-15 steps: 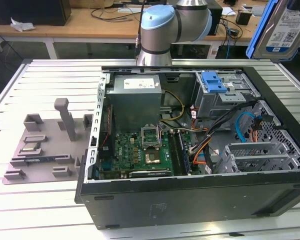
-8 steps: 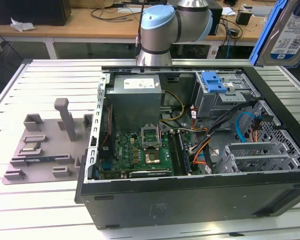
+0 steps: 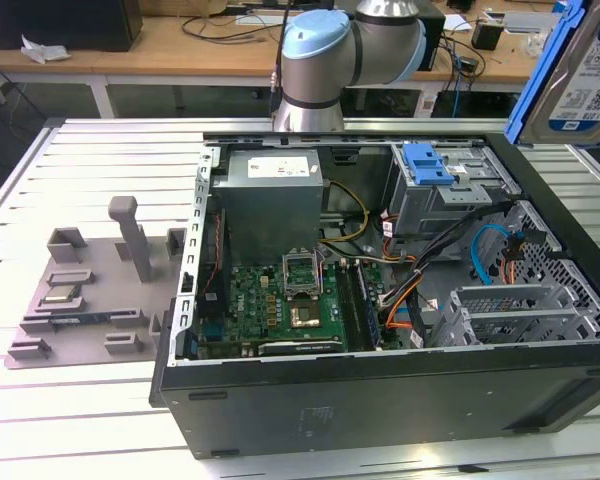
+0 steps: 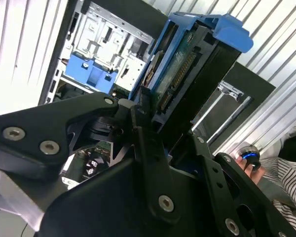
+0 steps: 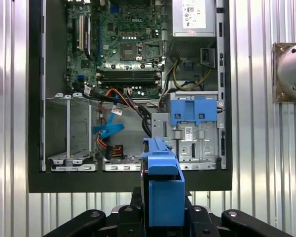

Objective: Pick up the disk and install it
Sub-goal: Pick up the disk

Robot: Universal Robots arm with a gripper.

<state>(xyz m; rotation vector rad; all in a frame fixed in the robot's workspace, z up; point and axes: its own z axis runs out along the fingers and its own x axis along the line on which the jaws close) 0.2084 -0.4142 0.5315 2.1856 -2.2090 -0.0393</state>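
Exterior view: disk [image 3: 580,85] at the exterior view's right edge, top corner, held clear of case [image 3: 380,300] on surface [image 3: 80,170].
Second wrist view: hand [image 4: 170,128] closed on disk [image 4: 185,69], gripping its blue-railed sides.
First wrist view: disk [image 5: 162,182] edge-on in hand [image 5: 161,217], open case [image 5: 133,98] beyond it.
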